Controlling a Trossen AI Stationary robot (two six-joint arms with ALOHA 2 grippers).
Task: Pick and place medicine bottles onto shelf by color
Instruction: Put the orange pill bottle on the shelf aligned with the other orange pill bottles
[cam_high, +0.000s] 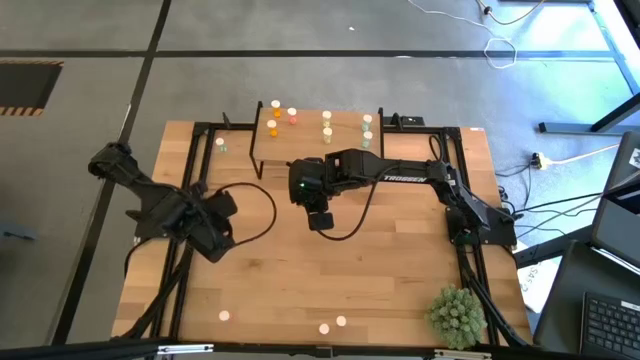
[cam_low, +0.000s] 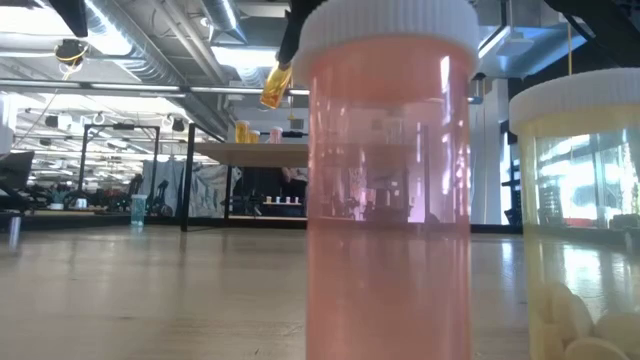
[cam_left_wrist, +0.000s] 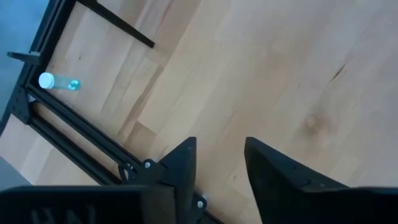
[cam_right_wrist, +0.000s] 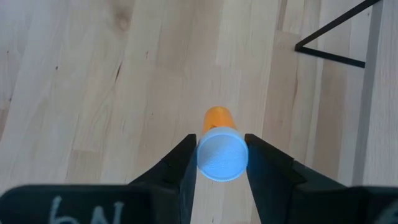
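Observation:
My right gripper (cam_high: 320, 218) hangs over the table's middle, just near of the shelf (cam_high: 345, 131), and is shut on an orange medicine bottle (cam_right_wrist: 217, 118). In the low view that bottle (cam_low: 277, 85) shows high above the tabletop. The shelf, a light-wood board on black legs, carries several orange, red-pink and pale bottles standing upright. My left gripper (cam_high: 215, 238) waits open over the table's left side. A pale green bottle (cam_left_wrist: 59, 82) stands upright on the table, left of the shelf. Three more bottles (cam_high: 325, 327) stand by the near edge. My right gripper pinches the orange bottle by its whitish cap (cam_right_wrist: 222, 155), one finger on either side. The fingers come from above, pointing down. The orange body (cam_right_wrist: 217, 117) hangs below the cap, slightly tilted, lifted clear of the table.
Right in front of the low camera stand a red-pink bottle (cam_low: 390, 180) and a pale yellow bottle (cam_low: 585, 220) with pills inside. A spiky green plant ball (cam_high: 457, 313) sits at the near right corner. A black frame (cam_high: 190, 170) runs along the table's sides. Bare wood lies between arms.

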